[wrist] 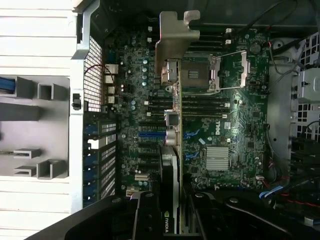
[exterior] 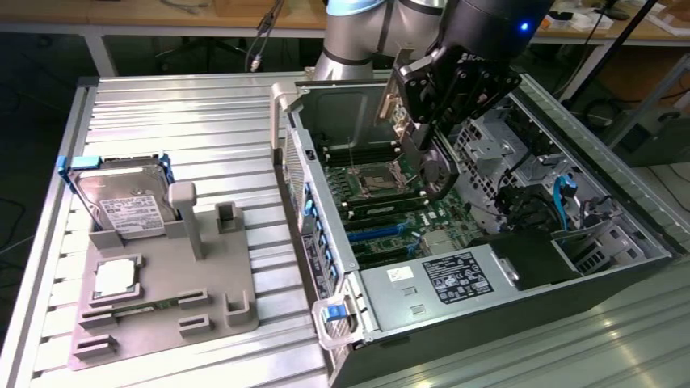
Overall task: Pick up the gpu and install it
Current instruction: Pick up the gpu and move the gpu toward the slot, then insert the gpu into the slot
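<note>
End effector (exterior: 431, 113) pinches the gpu (exterior: 434, 174) by one end. I see its fingers pressed against both faces of the card, which sits edge-on in the wrist view with its silvery bracket (wrist: 176, 37) at the far end from the grip.

The gpu hangs inside the open computer case (exterior: 323, 202), above the motherboard (exterior: 399, 218) and apart from it. By my reading the pickup is done and the seating is not: the card's lower edge is not yet down in any slot. It lies roughly over the row of expansion slots (wrist: 150, 134), beside the processor socket (wrist: 200, 75).

Room is tight. The perforated case wall (wrist: 94, 75) stands on the exterior view's left, cables and drive bays (exterior: 561, 210) crowd the right, and the power supply (exterior: 453, 279) closes the near side. Outside the case, on the table (exterior: 183, 105), the hard drive stands in the grey holder (exterior: 216, 299).
</note>
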You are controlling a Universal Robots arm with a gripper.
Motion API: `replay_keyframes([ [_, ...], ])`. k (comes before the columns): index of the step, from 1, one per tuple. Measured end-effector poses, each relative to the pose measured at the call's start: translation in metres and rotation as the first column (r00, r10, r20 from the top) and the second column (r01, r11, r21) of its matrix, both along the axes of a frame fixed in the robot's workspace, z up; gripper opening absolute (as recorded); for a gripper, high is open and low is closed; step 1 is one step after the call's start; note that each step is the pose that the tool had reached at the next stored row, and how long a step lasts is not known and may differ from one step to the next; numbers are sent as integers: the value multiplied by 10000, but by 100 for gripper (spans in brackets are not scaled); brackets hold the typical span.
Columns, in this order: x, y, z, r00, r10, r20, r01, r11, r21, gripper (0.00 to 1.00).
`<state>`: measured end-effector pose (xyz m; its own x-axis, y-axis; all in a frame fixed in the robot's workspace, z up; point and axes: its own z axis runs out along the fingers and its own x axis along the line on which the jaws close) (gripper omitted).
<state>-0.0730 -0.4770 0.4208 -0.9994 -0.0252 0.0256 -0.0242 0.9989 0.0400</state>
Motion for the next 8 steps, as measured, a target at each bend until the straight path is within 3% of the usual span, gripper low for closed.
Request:
replay_keyframes([
  [8,16,1,0,10000,0,0,0,10000,-1,27],
])
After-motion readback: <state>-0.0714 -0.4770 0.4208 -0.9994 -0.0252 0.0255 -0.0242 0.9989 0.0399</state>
